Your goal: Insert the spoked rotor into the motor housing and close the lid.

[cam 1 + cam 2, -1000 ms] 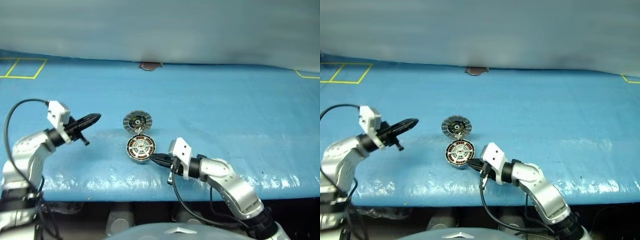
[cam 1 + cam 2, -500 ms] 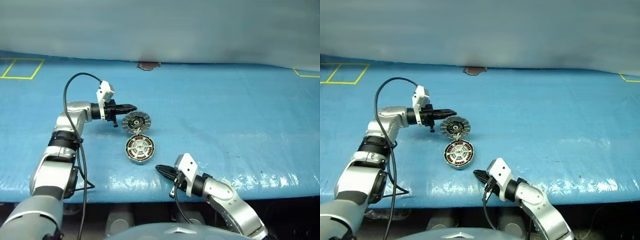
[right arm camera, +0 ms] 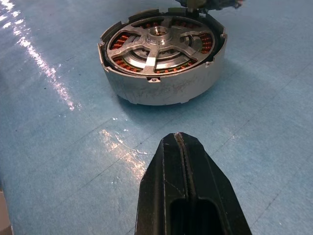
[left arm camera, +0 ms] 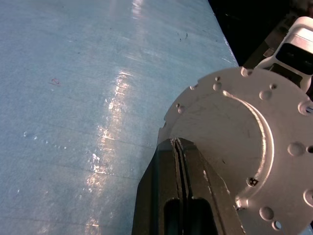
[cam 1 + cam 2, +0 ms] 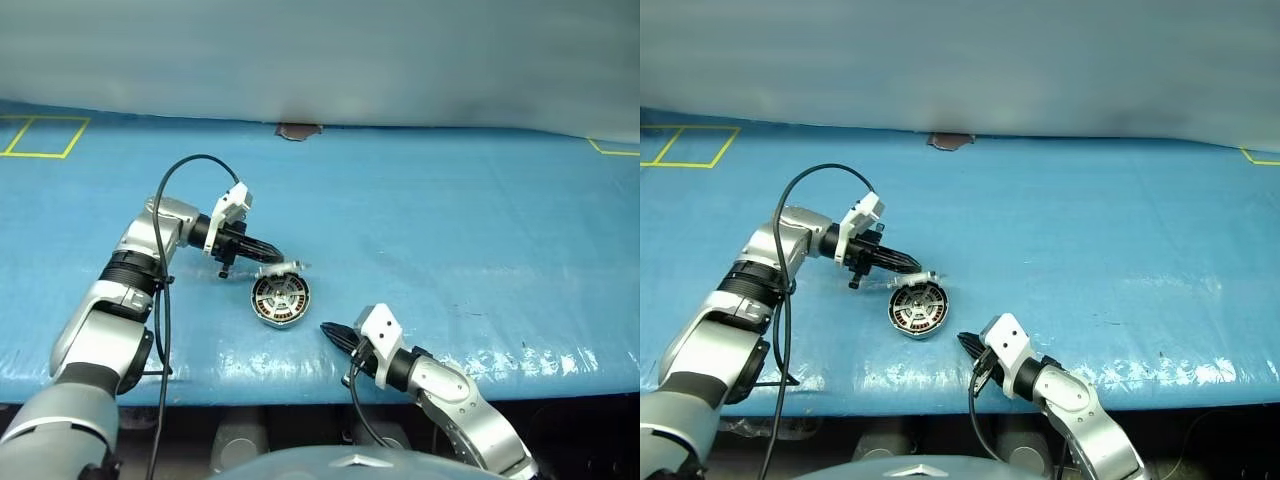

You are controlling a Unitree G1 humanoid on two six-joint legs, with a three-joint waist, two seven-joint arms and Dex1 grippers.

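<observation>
The motor housing (image 3: 161,89) sits on the blue table with the spoked rotor (image 3: 157,43) lying inside it over the copper windings. The lid (image 5: 284,266) leans tilted over the housing's far rim, seen almost edge-on. Its plain grey face (image 4: 234,142) turns toward my left gripper (image 5: 276,256), which is shut with its tips against that face. My right gripper (image 5: 327,329) is shut and empty near the table's front edge, a short way right of the housing and pointing at it.
Blue sheeting covers the table (image 5: 450,220), with yellow tape marks (image 5: 40,135) at the far left and a small brown patch (image 5: 298,131) at the back edge. The table's front edge runs just below my right gripper.
My left arm swung right and down to the lid. The lid has tipped from lying open and flat to leaning over the housing. My right gripper drew back from the housing.
</observation>
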